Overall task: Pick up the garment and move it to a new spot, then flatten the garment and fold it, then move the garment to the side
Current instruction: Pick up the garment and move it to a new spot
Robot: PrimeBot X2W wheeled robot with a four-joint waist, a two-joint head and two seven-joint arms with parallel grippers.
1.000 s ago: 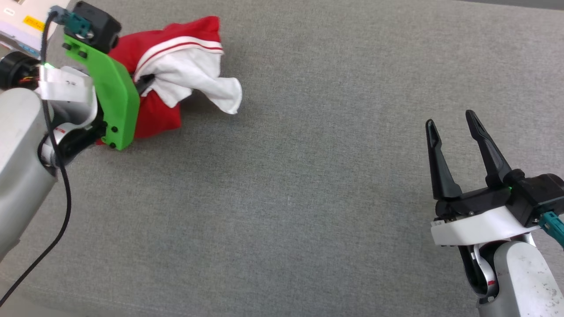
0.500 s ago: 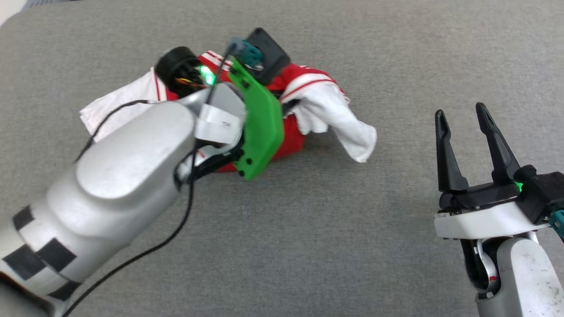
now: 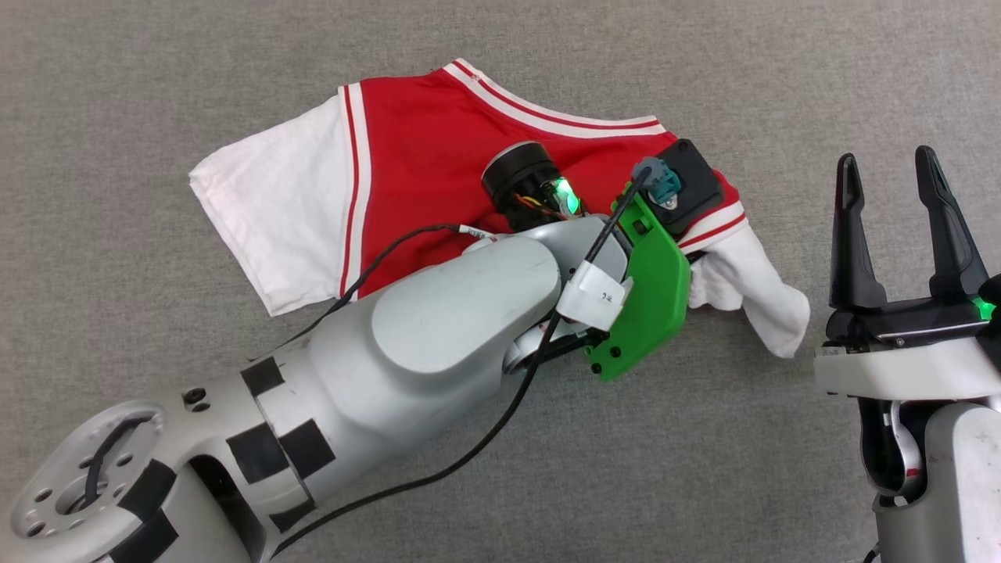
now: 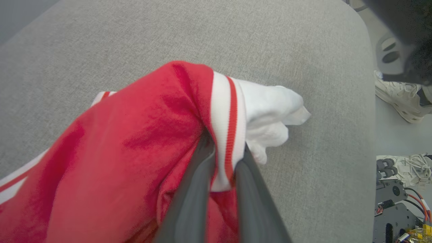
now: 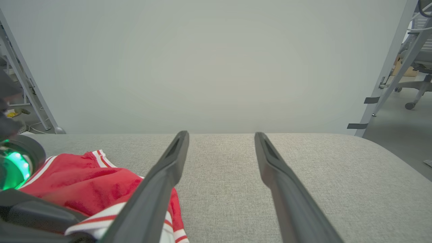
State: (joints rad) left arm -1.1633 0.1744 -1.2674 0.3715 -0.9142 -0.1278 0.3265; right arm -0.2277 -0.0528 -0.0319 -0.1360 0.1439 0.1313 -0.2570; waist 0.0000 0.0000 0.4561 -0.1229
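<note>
Left claw is clamped narrow on striped sleeve trim of garment, rest spread on grey counter. Right claw is held wide, empty, nearby. Risk: thin pinch could be lost under drag, cloth bunched.

The left arm is cased in silver-grey shells, with black squares marked near its base. A green bracket with dark screws is mounted at the wrist, and a black cable is run along it. The right gripper is formed of two long black fingers above a white collar.
</note>
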